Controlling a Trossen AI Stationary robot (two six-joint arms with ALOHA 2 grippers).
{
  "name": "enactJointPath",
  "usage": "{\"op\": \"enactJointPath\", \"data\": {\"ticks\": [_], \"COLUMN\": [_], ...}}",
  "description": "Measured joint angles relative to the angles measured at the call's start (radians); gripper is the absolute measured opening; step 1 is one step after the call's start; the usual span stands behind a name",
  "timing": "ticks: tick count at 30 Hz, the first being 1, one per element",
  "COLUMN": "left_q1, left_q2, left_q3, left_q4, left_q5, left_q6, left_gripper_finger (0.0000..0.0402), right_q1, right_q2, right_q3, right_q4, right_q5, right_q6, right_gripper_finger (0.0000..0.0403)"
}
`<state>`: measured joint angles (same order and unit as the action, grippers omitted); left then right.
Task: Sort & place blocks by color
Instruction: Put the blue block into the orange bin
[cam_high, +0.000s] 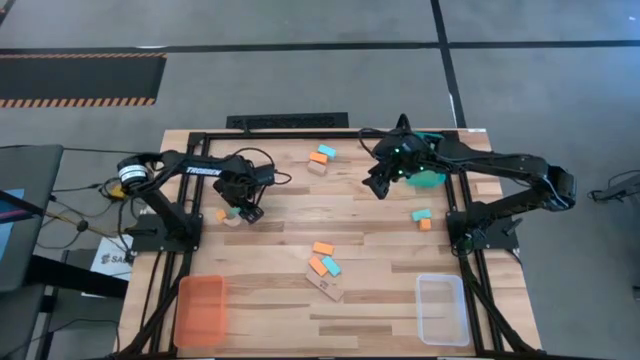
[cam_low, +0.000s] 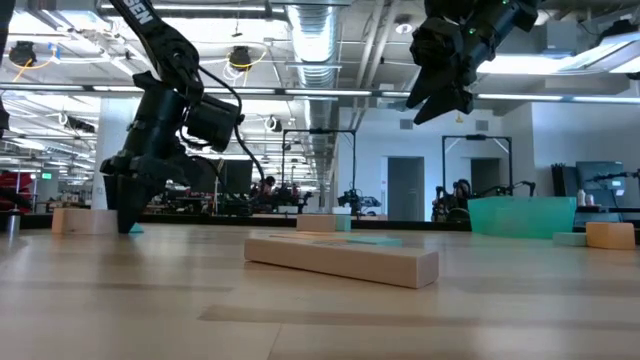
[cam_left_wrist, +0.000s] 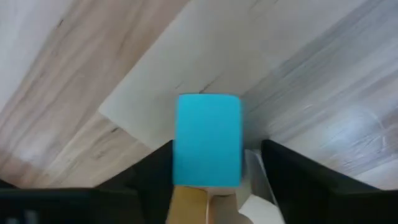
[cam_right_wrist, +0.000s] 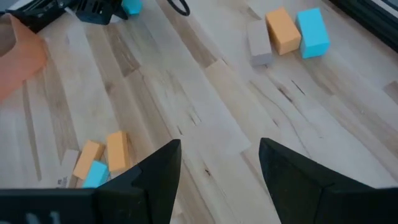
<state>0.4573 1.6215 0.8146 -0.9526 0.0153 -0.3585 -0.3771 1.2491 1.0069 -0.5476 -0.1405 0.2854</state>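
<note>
The left gripper (cam_high: 243, 212) is lowered to the table on the left side, and a teal block (cam_left_wrist: 208, 140) is seen between its two fingers (cam_left_wrist: 155, 171) in the left wrist view; the fingers stand on either side of the block, but whether they press on it cannot be told. A tan block (cam_high: 232, 219) and a small orange block (cam_high: 220, 214) lie just beside that gripper. The left arm is bent down from its base at the left edge, its wrist pointing steeply at the wood.

Toward the middle, an orange and a teal block (cam_high: 321, 153) rest near the far edge, and a cluster of orange, teal and tan blocks (cam_high: 324, 266) lies nearer the front. An orange tray (cam_high: 201, 310) sits at the front left corner.

To the right, the right gripper (cam_high: 381, 184) is held high above the table with its fingers apart and nothing between them. A teal tray (cam_high: 434, 178) is partly hidden under the right arm, a teal and an orange block (cam_high: 422, 218) lie near it, and a clear tray (cam_high: 442, 309) sits at the front right
</note>
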Motion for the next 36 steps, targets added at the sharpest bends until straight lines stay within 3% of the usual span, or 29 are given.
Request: {"op": "enactJointPath", "data": {"ticks": [5, 9, 15, 18, 22, 25, 28, 36], "left_q1": [0.019, 0.050, 0.066, 0.070, 0.026, -0.084, -0.249, -0.819], "left_q2": [-0.008, -0.052, -0.203, -0.288, -0.399, -0.490, -0.577, -0.671], "left_q3": [0.000, 0.003, 0.035, 0.043, 0.043, 0.043, 0.043, 0.043], "left_q4": [0.008, 0.077, 0.147, 0.177, 0.167, 0.128, 0.087, 0.054], "left_q5": [-0.005, -0.009, 0.101, 0.192, 0.394, 0.476, 0.481, 0.321], "left_q6": [0.016, 0.022, -0.025, -0.103, -0.232, -0.348, -0.515, -1.176], "left_gripper_finger": [0.0103, 0.0101, 0.0101, 0.0108, 0.0112, 0.0105, 0.0104, 0.0107], "right_q1": [0.000, 0.000, 0.000, 0.000, -0.003, -0.003, -0.003, -0.003], "right_q2": [0.000, 0.000, 0.000, 0.000, 0.000, 0.000, 0.000, 0.000], "right_q3": [0.000, 0.000, 0.000, 0.000, 0.000, 0.000, 0.000, 0.000], "right_q4": [-0.001, 0.000, 0.005, 0.009, 0.020, 0.040, 0.069, 0.051], "right_q5": [0.003, 0.003, 0.003, 0.005, 0.006, 0.006, 0.006, 0.006], "right_q6": [-0.006, -0.022, -0.030, -0.033, -0.033, -0.033, -0.035, -0.061], "right_gripper_finger": [0.0238, 0.0238, 0.0238, 0.0238, 0.0238, 0.0238, 0.0238, 0.0238]}}
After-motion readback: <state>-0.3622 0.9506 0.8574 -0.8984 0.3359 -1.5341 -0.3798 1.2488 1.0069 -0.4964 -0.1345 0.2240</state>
